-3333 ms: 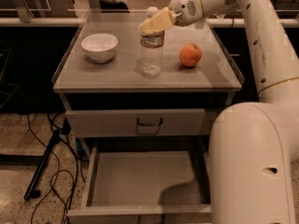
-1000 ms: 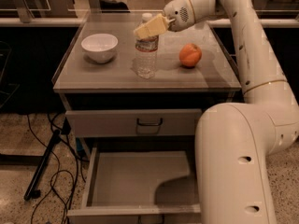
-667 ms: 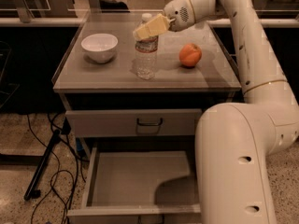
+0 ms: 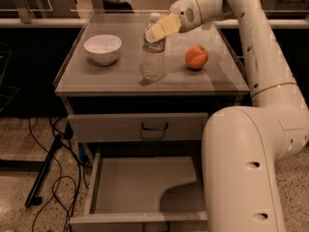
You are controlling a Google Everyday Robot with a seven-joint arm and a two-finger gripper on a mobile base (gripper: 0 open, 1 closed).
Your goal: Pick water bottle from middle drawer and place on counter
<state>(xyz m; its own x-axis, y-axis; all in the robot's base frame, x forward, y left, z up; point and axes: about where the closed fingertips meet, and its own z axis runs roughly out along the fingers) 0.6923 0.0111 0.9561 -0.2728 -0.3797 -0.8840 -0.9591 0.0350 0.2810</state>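
Note:
The water bottle (image 4: 153, 57), clear with a white cap, stands upright on the counter (image 4: 111, 79), between a white bowl and an orange fruit. My gripper (image 4: 158, 29) reaches in from the right, its pale yellow fingers (image 4: 166, 24) open at the bottle's neck and shoulder. The middle drawer (image 4: 135, 185) is pulled open below and is empty. My arm's large white body covers the drawer's right part.
A white bowl (image 4: 102, 48) sits at the counter's left. An orange fruit (image 4: 196, 57) sits to the right of the bottle. A closed drawer with a dark handle (image 4: 154, 126) is above the open one. Cables and a dark stand leg (image 4: 46, 173) lie on the floor at left.
Over the last second the gripper has opened, letting go of the bottle; the gripper stays at the bottle's neck and the bottle stands on the counter.

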